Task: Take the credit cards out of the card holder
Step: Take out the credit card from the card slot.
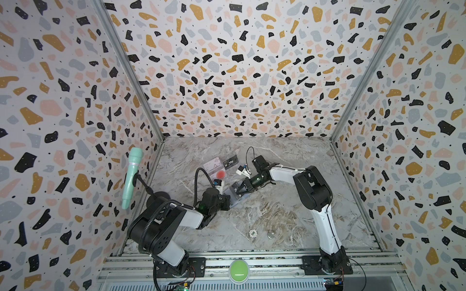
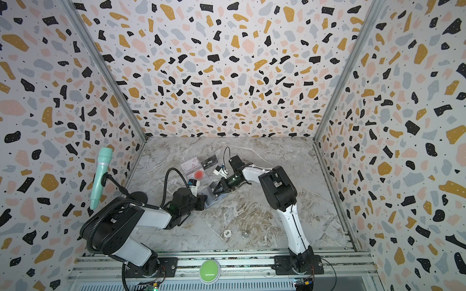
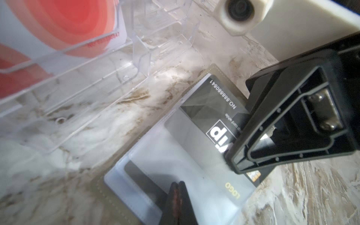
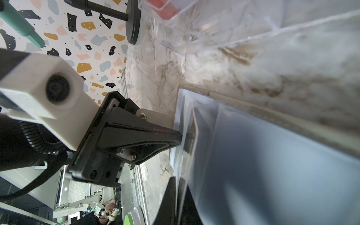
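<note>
The card holder (image 1: 239,200) (image 2: 214,200) lies open on the marble table, pale inside (image 3: 155,155) facing up. A black VIP card (image 3: 214,101) (image 1: 235,189) sticks halfway out of its pocket. My right gripper (image 1: 238,192) (image 4: 178,179) is shut on that card's outer end. From the opposite side, my left gripper (image 1: 230,200) (image 3: 177,184) is shut, its tips resting on the holder's inside. Behind them stands a clear tray (image 1: 228,179) holding a red-circle card (image 1: 221,173), a white-pinkish card (image 1: 213,163) and another black VIP card (image 1: 232,161).
A white poker chip (image 1: 252,233) and a coin (image 1: 270,235) lie near the table's front. A teal microphone (image 1: 131,173) on a black stand rises at the left wall. A green button (image 1: 238,269) sits on the front rail.
</note>
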